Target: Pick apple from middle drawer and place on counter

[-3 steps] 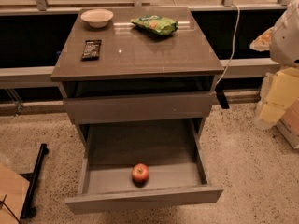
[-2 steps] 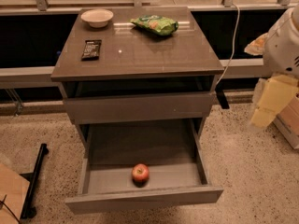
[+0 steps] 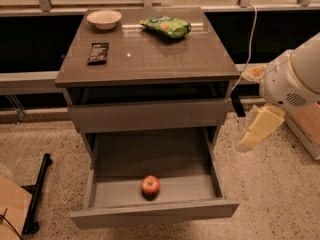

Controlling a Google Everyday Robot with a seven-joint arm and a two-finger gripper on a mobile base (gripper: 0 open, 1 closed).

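Now | round red apple (image 3: 150,185) in middle drawer (image 3: 150,212) | pale fingers (image 3: 259,130) to its right, spacing unclear

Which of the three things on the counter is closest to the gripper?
The green snack bag, at the counter's back right. The bowl and dark packet lie left, farther from the gripper, which hangs right of the cabinet.

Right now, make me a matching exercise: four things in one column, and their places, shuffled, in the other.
Things:
1 bowl
2 pincer
3 apple
4 green snack bag

Places:
A near the front of the open middle drawer
B back left of the counter
C in the air, right of the drawer
D back of the counter, right of middle

Pairs: 1-B, 2-C, 3-A, 4-D
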